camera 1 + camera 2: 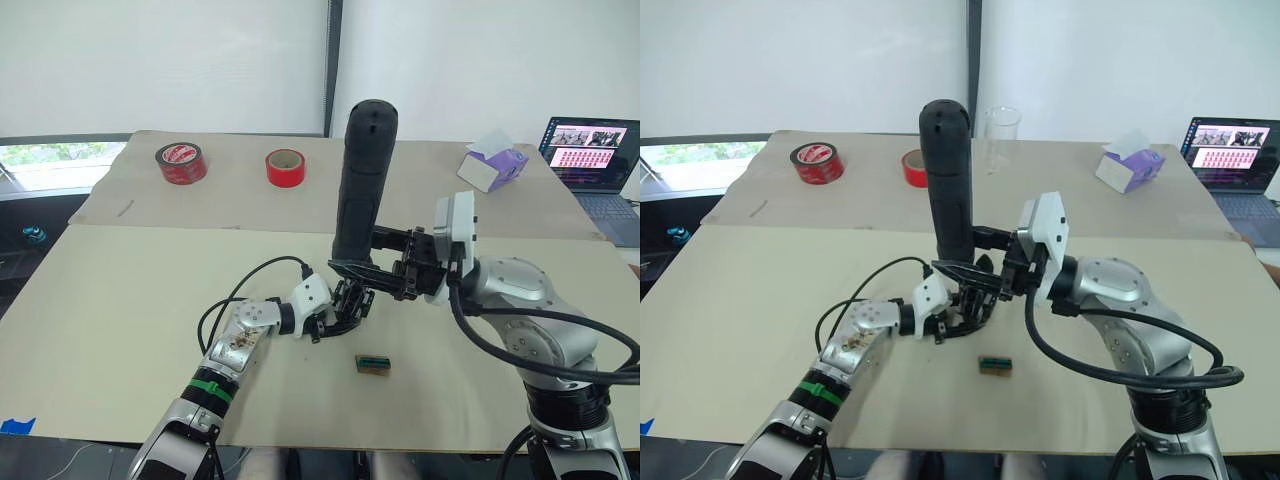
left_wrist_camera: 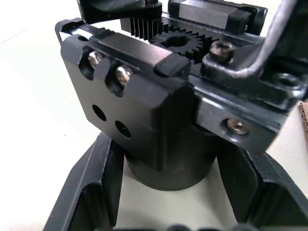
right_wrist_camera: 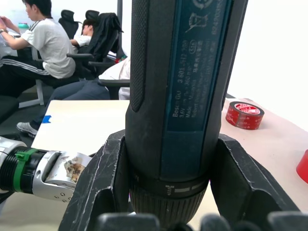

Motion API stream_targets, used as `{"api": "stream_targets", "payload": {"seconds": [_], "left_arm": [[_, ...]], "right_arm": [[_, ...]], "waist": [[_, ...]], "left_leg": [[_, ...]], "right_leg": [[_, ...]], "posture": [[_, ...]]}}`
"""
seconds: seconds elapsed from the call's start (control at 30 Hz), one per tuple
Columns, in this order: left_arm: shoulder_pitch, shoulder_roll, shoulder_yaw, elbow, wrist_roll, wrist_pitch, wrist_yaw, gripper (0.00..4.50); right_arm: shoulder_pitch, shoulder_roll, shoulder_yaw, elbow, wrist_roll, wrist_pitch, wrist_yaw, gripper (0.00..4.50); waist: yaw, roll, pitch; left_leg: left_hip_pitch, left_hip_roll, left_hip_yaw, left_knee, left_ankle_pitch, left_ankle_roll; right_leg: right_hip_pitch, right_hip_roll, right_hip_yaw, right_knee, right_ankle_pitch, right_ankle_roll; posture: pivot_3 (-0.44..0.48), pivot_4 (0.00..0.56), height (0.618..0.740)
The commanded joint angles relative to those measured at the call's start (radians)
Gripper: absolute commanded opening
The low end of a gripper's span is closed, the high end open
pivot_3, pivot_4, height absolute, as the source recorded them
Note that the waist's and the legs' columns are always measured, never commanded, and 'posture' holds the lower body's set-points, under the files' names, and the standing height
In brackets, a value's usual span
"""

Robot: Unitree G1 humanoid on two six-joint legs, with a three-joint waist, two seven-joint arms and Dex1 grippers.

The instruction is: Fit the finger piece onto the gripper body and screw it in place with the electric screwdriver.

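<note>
My right gripper (image 1: 368, 262) is shut on the electric screwdriver (image 1: 364, 180), a thick black tool held upright with its rounded end on top. In the right wrist view the fingers (image 3: 103, 185) clamp the electric screwdriver (image 3: 178, 96) just above its collar. Directly below it, my left gripper (image 1: 338, 314) is shut on the gripper body (image 1: 348, 300), holding it just above the table. The left wrist view shows the gripper body (image 2: 159, 96) close up, with gear teeth, a rack and screw heads on top. The screwdriver's bit is hidden. The finger piece is hidden among the black parts.
A small green-brown block (image 1: 372, 365) lies on the table in front of the grippers. Two red tape rolls (image 1: 181, 163) (image 1: 285, 167), a clear cup (image 1: 1002, 135), a purple tissue box (image 1: 492, 163) and a laptop (image 1: 595, 155) stand at the back. Seated people (image 3: 43, 43) are beyond the table.
</note>
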Motion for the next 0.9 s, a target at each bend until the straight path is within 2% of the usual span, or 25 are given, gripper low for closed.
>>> {"api": "stream_targets", "payload": {"seconds": [0.03,0.9], "left_arm": [[0.031,0.014,-0.030,0.019,0.014,0.039,-0.014,2.29],[0.037,0.017,-0.033,0.009,0.017,0.049,-0.014,2.29]], "right_arm": [[-0.010,0.009,-0.021,-0.025,-0.001,-0.054,0.003,1.93],[0.025,0.031,-0.007,-0.004,-0.045,-0.083,0.023,1.93]], "waist": [[0.000,0.000,0.000],[0.000,0.000,0.000]], "left_leg": [[0.000,0.000,0.000,0.000,0.000,0.000],[0.000,0.000,0.000,0.000,0.000,0.000]], "right_leg": [[0.000,0.000,0.000,0.000,0.000,0.000],[0.000,0.000,0.000,0.000,0.000,0.000]], "posture": [[0.000,0.150,0.740],[0.000,0.150,0.740]]}}
